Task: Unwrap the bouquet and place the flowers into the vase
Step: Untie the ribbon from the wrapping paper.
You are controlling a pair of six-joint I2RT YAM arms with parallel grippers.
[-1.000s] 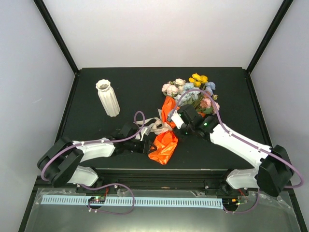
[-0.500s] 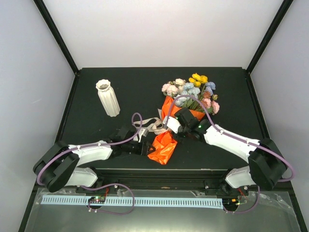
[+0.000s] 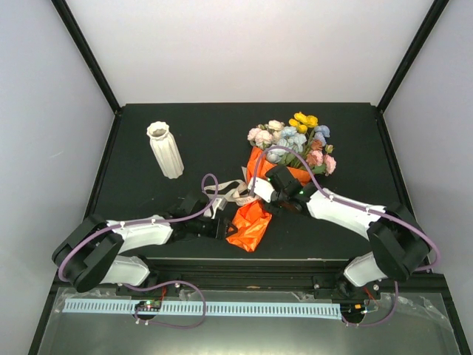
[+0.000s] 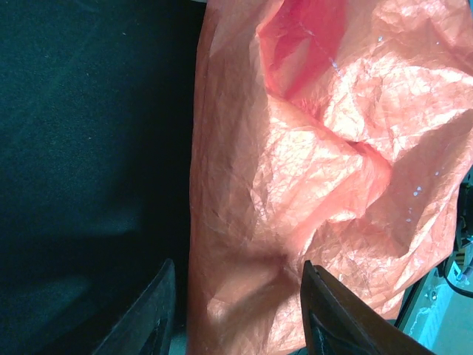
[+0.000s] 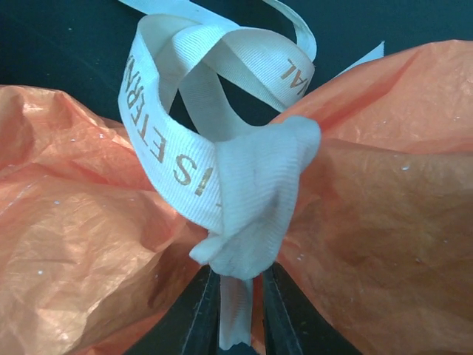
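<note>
The bouquet lies on the black table with its flowers (image 3: pixel 292 139) at the far end and crumpled orange paper (image 3: pixel 250 223) towards me. A cream ribbon (image 3: pixel 230 192) is knotted round the paper's waist. My right gripper (image 3: pixel 260 189) sits at that knot. In the right wrist view the right gripper (image 5: pixel 238 319) is slightly open around the ribbon's (image 5: pixel 244 200) hanging tail just under the knot. My left gripper (image 3: pixel 223 226) is at the paper's near end. In the left wrist view the left gripper (image 4: pixel 236 318) stands open, with orange paper (image 4: pixel 310 170) lying between its fingers. The ribbed off-white vase (image 3: pixel 165 150) stands upright at the far left.
Loose ribbon loops (image 5: pixel 222 52) with gold lettering spread over the table to the left of the knot. The table's raised black edge (image 3: pixel 111 148) runs along the left, close behind the vase. Grey walls close in the back and sides.
My right gripper has moved down at the ribbon knot and is slightly open around the tail. The left gripper opened a little at the paper's end. The paper has bunched up slightly.
</note>
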